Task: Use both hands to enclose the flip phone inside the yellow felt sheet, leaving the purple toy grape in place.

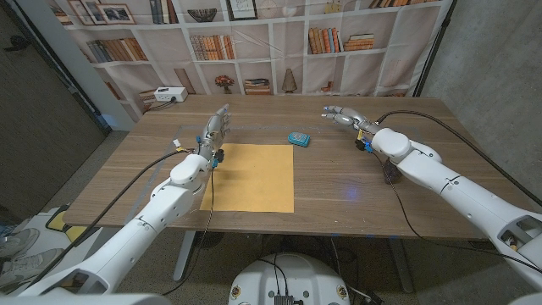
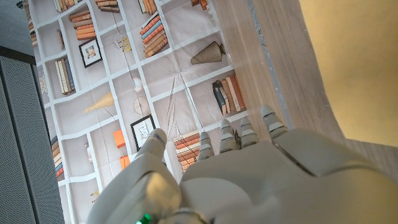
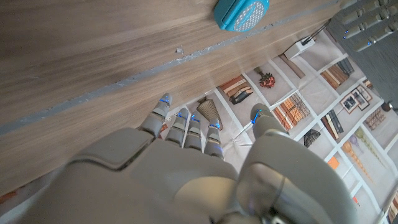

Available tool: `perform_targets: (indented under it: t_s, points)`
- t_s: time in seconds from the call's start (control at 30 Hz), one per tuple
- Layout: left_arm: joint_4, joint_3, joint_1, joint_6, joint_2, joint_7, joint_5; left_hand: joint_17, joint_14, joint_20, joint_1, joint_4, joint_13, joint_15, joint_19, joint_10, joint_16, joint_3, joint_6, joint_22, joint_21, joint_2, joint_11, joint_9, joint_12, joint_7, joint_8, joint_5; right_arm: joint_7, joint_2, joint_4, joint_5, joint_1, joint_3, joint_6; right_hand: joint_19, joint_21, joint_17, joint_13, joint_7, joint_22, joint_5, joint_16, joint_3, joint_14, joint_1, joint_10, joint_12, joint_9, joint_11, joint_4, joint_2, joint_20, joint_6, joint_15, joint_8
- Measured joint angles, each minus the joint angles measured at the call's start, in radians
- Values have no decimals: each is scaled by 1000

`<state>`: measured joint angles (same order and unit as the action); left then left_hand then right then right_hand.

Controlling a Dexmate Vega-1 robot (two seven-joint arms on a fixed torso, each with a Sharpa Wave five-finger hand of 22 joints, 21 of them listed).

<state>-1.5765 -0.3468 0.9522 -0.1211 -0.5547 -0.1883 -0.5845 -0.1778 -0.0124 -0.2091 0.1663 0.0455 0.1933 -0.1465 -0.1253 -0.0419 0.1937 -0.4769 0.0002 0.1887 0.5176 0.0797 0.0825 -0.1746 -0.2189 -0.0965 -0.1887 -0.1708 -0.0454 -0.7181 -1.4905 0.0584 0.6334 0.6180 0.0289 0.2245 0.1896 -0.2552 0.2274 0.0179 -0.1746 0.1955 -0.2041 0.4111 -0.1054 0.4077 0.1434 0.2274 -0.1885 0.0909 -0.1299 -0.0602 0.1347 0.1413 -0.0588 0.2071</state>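
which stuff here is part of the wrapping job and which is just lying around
For the job:
- felt sheet, flat on the table, yellow
- phone, teal, just off the sheet's far right corner
- left hand and right hand, both holding nothing

Just lying about:
- white box at the table's far left corner
- printed bookshelf backdrop

No purple grape is visible.

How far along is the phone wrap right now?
Nothing looks done yet: the yellow felt sheet lies flat and unfolded, and the teal flip phone sits on the table beyond its far corner, off the felt. The left hand and right hand hold nothing. Placing the phone and folding remain. I can't spot the grape.
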Motion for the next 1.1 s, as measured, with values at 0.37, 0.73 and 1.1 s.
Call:
perform_targets:
  t_s: [0.37,0.73,1.1]
  points:
    - [-30,15,26,3,-19,1,-4,-2,0,0,0,0,0,0,0,0,0,0,0,0,0,0,0,0,0,0,0,0,-21,-11,-78,-139,-46,75,137,0,0,4,0,0,-5,-11,0,-17,-1,-12,2,-3,0,-17,0,12,0,0,24,-1]
    - [-36,26,40,-7,-27,16,-14,-2,0,0,0,0,0,0,0,0,0,0,0,0,-4,0,0,0,0,0,0,0,-50,2,-137,-283,-97,165,270,-4,0,9,0,5,-5,-15,0,-29,11,-7,-15,-11,0,-36,-12,30,4,-13,36,-8]
    - [-37,35,49,-16,-31,23,-20,-1,0,0,-4,0,0,0,0,0,0,0,0,0,-8,4,0,0,0,0,0,0,-111,31,-140,-389,-160,243,344,-1,7,18,0,5,-5,-15,0,-21,2,18,-15,-11,-5,-36,-21,34,1,-13,45,-8]
